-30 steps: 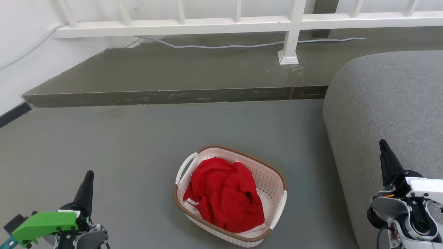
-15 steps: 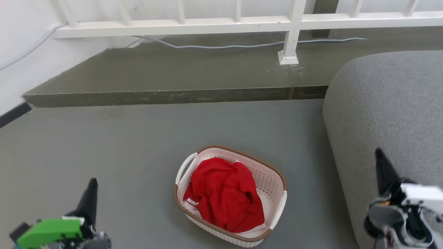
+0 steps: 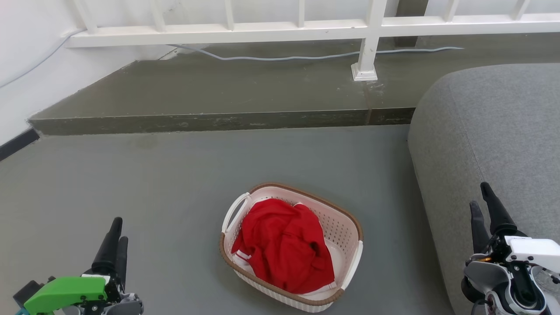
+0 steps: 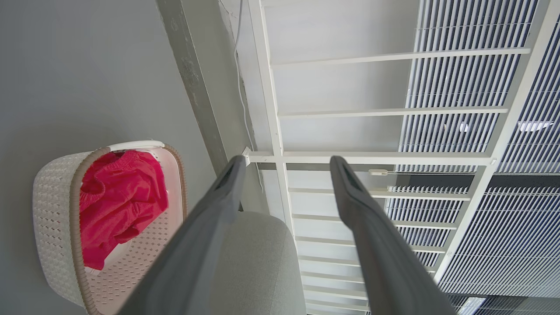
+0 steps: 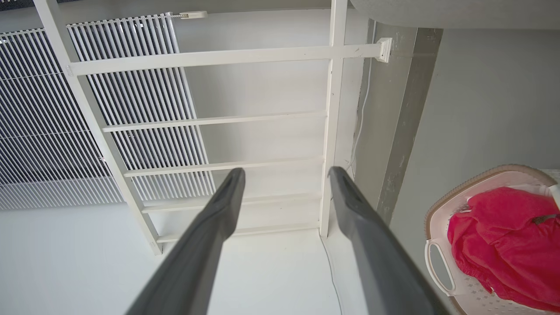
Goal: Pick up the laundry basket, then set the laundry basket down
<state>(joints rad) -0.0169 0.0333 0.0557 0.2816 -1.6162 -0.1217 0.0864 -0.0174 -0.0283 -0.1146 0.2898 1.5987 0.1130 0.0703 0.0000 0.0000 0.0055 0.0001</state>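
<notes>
Grey floor [image 3: 175,183] runs from a raised concrete step [image 3: 218,87] under a white railing [image 3: 262,30] toward the robot, with a grey sofa [image 3: 494,131] closing off its right edge. The laundry basket [image 3: 339,227] sits on the floor between the two arms, nearer the sofa edge than the wall edge, with a red garment [image 3: 284,245] heaped inside it. It has not shifted over the last second.

What has changed is the grippers. A second ago each showed a single dark spike in the head view. Now the left gripper [image 3: 120,229] and the right gripper [image 3: 478,195] each show two separate fingers. The wrist views confirm this: the left gripper [image 4: 287,159] and the right gripper [image 5: 286,170] stand with their jaws spread and nothing between them. Both are well apart from the basket, one out to each side. This reads as preparation for a two-handed pickup by the side handles, so the approach is probably next and the lift has not begun.

Several things cannot be made out. The garment hides the basket's floor, and a white item beneath it shows only as a sliver. In the left wrist view the basket [image 4: 52,210] is partly covered by a finger. In the right wrist view the basket [image 5: 455,192] is cut off by the frame edge, though one loop handle [image 5: 437,267] is clear. The opposite handle is seen nearly edge-on from the head, so its opening is hard to judge.
</notes>
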